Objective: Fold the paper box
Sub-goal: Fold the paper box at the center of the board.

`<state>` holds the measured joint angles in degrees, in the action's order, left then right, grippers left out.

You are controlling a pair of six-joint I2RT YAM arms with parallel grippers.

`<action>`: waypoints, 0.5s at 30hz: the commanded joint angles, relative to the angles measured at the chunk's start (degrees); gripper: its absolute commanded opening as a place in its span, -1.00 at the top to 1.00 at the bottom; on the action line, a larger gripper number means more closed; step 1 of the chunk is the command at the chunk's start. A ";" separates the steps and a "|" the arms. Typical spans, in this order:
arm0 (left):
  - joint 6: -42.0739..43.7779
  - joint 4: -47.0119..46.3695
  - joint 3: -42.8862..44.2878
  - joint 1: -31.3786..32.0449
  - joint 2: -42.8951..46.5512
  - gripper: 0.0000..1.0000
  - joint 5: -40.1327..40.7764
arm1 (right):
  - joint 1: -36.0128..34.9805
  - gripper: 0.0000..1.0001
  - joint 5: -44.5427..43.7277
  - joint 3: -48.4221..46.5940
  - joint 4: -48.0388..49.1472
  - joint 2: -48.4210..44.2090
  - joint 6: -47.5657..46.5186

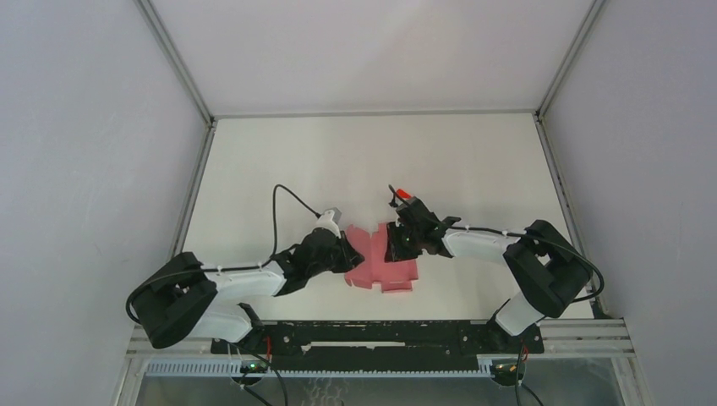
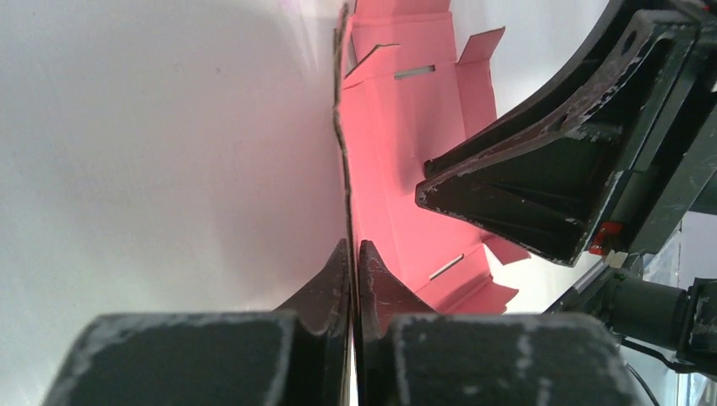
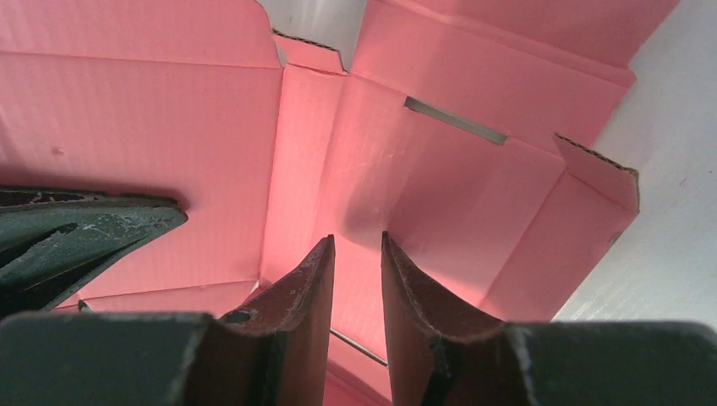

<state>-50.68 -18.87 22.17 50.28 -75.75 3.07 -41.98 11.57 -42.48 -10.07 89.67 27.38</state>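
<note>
The box (image 1: 385, 271) lies on the table (image 1: 338, 161) at lower centre of the top view, between the two pincers. The left pincer (image 1: 352, 254) reaches in from the lower left to the box's left edge. In the left wrist view its fingers (image 2: 336, 283) are clamped together on a thin raised flap. The flap's edge runs straight up the middle of that frame from the tips, and the rest of the box spreads to its right. The right pincer (image 1: 392, 245) reaches in from the right over the box's upper part. In the right wrist view its fingers (image 3: 309, 288) stand slightly apart with nothing between them, at lower centre, over the pink inner panel that fills most of the frame. Whether the tips touch the panel cannot be told.
</note>
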 commanded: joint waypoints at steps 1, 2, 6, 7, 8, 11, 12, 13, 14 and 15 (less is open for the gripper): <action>2.73 4.57 4.01 0.64 2.19 0.94 1.55 | -0.50 0.30 0.09 1.70 -0.83 -0.20 0.41; 3.30 6.22 4.28 0.66 3.33 0.95 2.11 | -0.48 0.30 0.23 1.70 -0.76 -0.46 0.39; 7.43 16.70 7.42 0.67 7.04 0.99 4.95 | -0.47 0.29 0.89 1.61 -1.02 -2.98 0.61; 9.26 20.50 8.96 0.76 7.71 0.99 6.18 | -0.55 0.29 0.84 1.61 -1.47 -4.73 0.42; 11.18 24.58 10.72 0.66 8.60 0.99 7.48 | -0.58 0.27 0.87 1.61 -1.88 -6.78 0.29; 17.58 35.88 17.40 0.69 10.42 0.99 12.55 | 1.03 0.23 1.71 1.48 -3.60 -13.88 -0.28; 19.92 39.26 19.52 0.69 10.66 0.98 14.19 | 2.20 0.22 2.42 1.44 -4.05 -15.96 -0.38; 21.91 42.81 21.83 0.68 10.85 0.98 15.77 | 3.59 0.21 3.28 1.46 -4.44 -17.82 -0.49; 23.86 45.96 24.02 0.69 10.91 0.98 17.10 | 5.18 0.20 4.08 1.44 -4.70 -19.57 -0.56; 25.31 48.79 26.13 1.04 10.84 0.98 18.91 | 6.63 0.20 4.93 1.43 -4.82 -21.43 -0.61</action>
<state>-36.14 14.61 39.66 50.89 -66.94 13.43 -39.90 14.26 -40.53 -14.11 75.40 27.35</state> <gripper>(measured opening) 0.021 0.395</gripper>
